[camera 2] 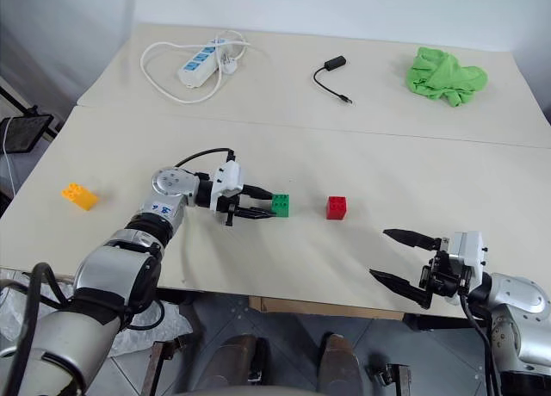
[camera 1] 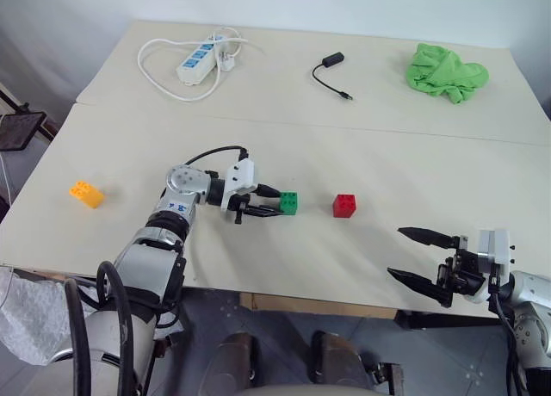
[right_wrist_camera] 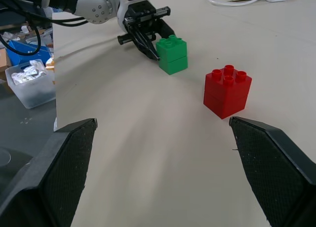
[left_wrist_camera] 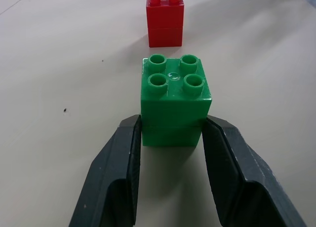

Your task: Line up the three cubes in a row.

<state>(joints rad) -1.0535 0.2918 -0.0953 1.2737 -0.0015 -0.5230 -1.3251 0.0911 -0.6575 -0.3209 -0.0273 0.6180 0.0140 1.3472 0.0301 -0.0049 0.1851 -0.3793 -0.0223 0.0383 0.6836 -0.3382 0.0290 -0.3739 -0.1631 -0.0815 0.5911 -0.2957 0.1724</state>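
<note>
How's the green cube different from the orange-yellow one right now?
The green cube is clamped in the left gripper, close beside the red cube; the orange-yellow cube lies free and alone, far toward the table's left edge. The green one looks square-topped and taller, the orange-yellow one longer and lower. Both are studded bricks on the table.

You see a white power strip (camera 1: pixel 199 60) with looped cord far left, a black adapter (camera 1: pixel 332 59) mid-table, green cloth (camera 1: pixel 446 71) far right, a clear bin (right_wrist_camera: pixel 28 80) on the floor.

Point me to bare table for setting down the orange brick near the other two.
Free: the stretch between orange brick and left claw, and right of red brick toward the right claw. Tight: the gap between green brick and red.
</note>
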